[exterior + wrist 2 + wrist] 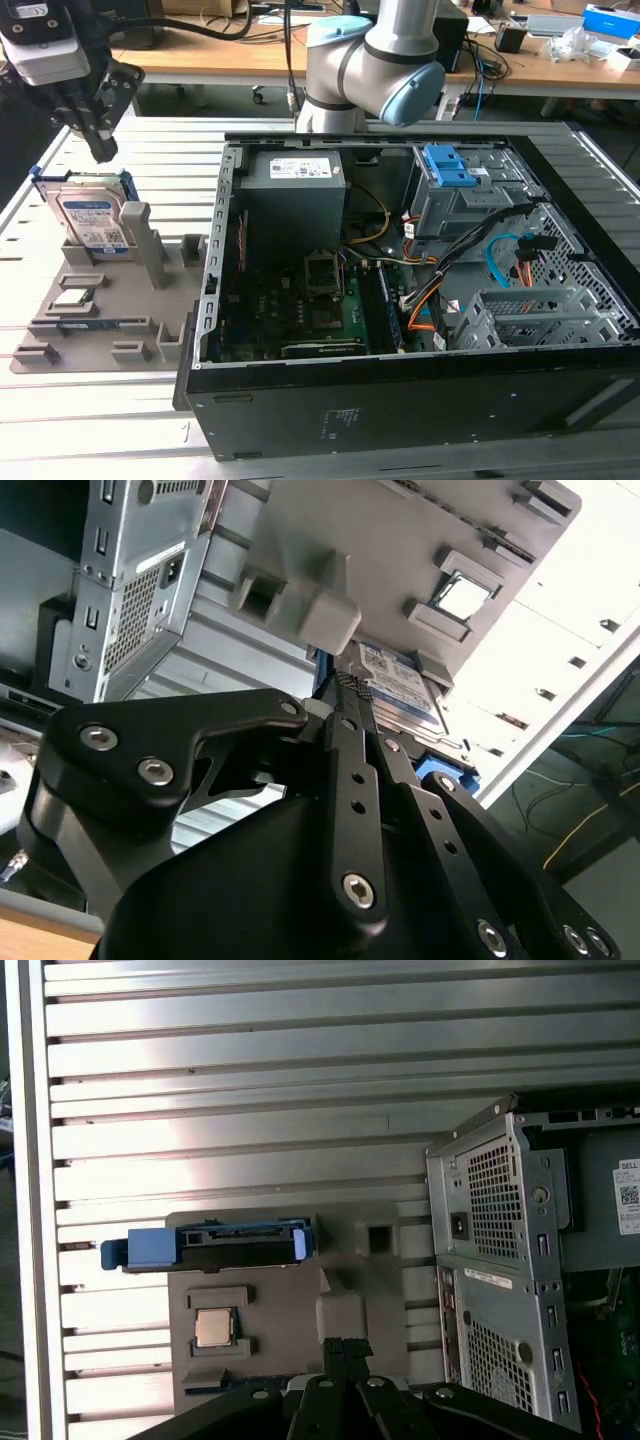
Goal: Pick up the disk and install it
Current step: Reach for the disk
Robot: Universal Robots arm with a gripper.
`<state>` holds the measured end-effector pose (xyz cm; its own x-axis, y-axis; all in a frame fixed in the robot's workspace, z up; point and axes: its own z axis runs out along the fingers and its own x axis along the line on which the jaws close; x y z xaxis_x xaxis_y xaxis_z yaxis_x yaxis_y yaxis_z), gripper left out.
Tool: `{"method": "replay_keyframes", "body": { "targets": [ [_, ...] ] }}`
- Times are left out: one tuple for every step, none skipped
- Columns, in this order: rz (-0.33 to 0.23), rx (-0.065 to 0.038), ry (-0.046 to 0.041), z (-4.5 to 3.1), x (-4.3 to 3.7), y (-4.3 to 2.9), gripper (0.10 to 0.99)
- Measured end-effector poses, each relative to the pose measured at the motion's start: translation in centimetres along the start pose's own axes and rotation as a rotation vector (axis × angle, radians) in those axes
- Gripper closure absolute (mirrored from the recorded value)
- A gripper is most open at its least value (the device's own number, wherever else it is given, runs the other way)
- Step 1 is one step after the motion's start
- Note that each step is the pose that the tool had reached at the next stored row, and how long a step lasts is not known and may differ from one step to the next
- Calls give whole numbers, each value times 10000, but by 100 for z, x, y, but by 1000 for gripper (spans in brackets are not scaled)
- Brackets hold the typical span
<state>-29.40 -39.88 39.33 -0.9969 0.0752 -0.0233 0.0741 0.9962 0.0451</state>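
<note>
Slatted metal counter (100,425) carries everything, with cluttered desks behind it. The disk (95,220) stands on edge in a slot of a grey holder (130,300), label outward and blue rails at its ends. It sits directly below the gripper (103,150) and apart from it, with clear air between. In both wrist views the gripper's fingers are together and hold nothing.

On the same holder, farther from the gripper than the disk, a small square processor chip (75,298) lies flat in its recess. Off to the gripper's side, well apart, is the open computer case (215,300). It holds a grey power supply (295,190) and a drive bay with a blue latch (450,165).

By my reading the work is at the approach to the pick, with nothing lifted or installed. A grasp would call for the fingers parted wide enough to span the disk's thin body, lined up over its top edge and clear of the holder's posts.
</note>
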Motion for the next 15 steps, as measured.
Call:
{"method": "replay_keyframes", "body": {
  "targets": [
    [0, 1, 0, -1, 28, -2, 980],
    [1, 0, 0, -2, 62, -4, 980],
    [1, 0, -1, -2, 84, -6, 980],
    [1, 0, 0, -3, 101, -7, 980],
    [1, 0, -1, -3, 134, -10, 980],
    [1, 0, 0, -4, 169, -12, 980],
    [0, 0, 0, -5, 184, -14, 980],
    [0, 0, 0, -5, 202, -15, 980],
    [0, 1, 1, -7, 232, -17, 980],
    [0, 0, 0, -7, 248, -19, 980],
    [1, 0, 0, -7, 265, -20, 980],
    [1, 0, 0, -7, 281, -21, 980],
    [0, 0, 0, -8, 299, -22, 980],
    [1, 0, 0, -9, 331, -24, 980],
    [1, 0, 0, -9, 353, -26, 980]
  ]
}}
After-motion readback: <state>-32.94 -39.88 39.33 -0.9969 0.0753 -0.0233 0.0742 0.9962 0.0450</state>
